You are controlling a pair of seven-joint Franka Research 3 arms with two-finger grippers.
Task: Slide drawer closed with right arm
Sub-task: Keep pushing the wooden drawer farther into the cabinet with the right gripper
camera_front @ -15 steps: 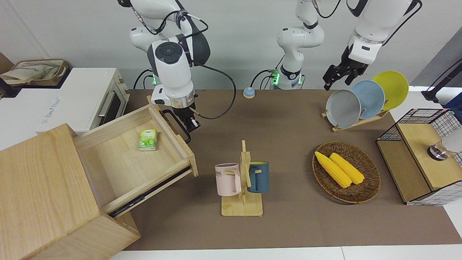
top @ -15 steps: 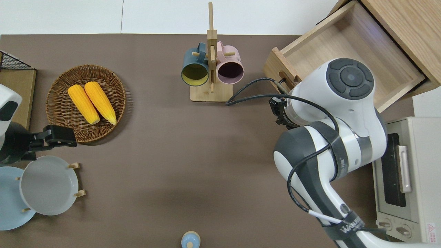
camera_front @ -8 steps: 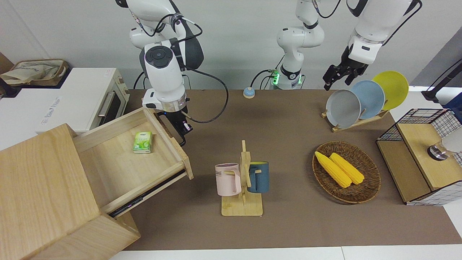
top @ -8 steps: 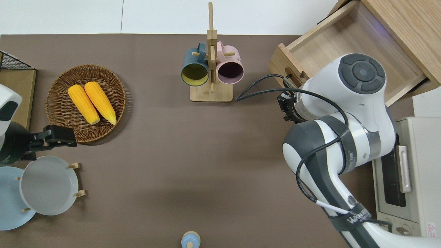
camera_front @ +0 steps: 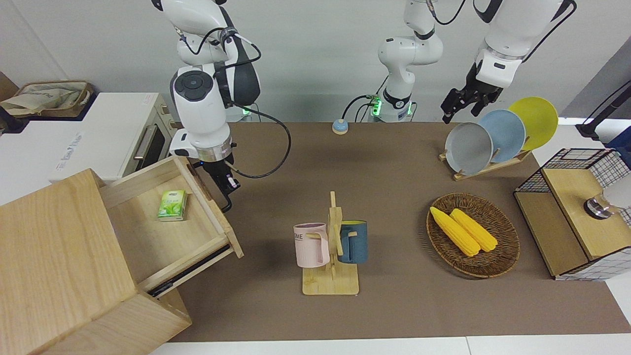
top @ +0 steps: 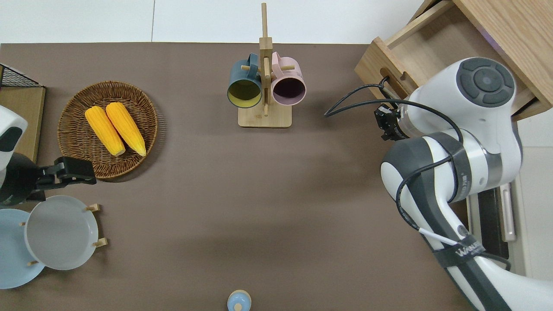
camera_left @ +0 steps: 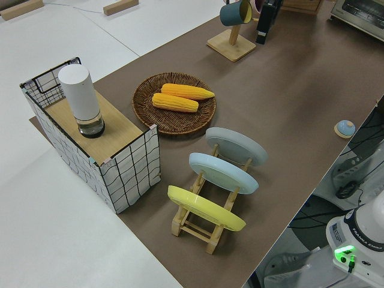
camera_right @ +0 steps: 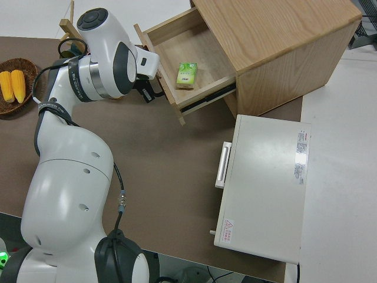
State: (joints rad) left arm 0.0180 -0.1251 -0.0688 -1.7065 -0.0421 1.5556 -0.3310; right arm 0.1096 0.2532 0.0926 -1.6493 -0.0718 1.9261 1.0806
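The pale-wood drawer (camera_front: 162, 236) stands partly open out of the large pale-wood cabinet (camera_front: 59, 246). A green pack (camera_front: 172, 204) lies in it. The black bar handle (camera_front: 227, 202) is on the drawer's front. My right gripper (camera_front: 226, 182) points down at the drawer's front, against the handle, at the end of the front nearer the robots. In the overhead view the right gripper (top: 388, 125) sits beside the drawer front (top: 375, 65), mostly hidden under the arm. The right side view shows the gripper (camera_right: 147, 93) against the drawer (camera_right: 194, 50). My left arm is parked.
A white toaster oven (camera_front: 98, 133) stands beside the cabinet, nearer to the robots. A wooden mug rack (camera_front: 331, 246) with two mugs stands mid-table. A wicker basket (camera_front: 508, 256) with corn, a plate rack (camera_front: 493, 135) and a wire-and-wood shelf box (camera_front: 572, 212) stand toward the left arm's end.
The drawer has slid part of the way into the cabinet. My right gripper has moved with its front, toward the right arm's end of the table. The left arm has not moved.
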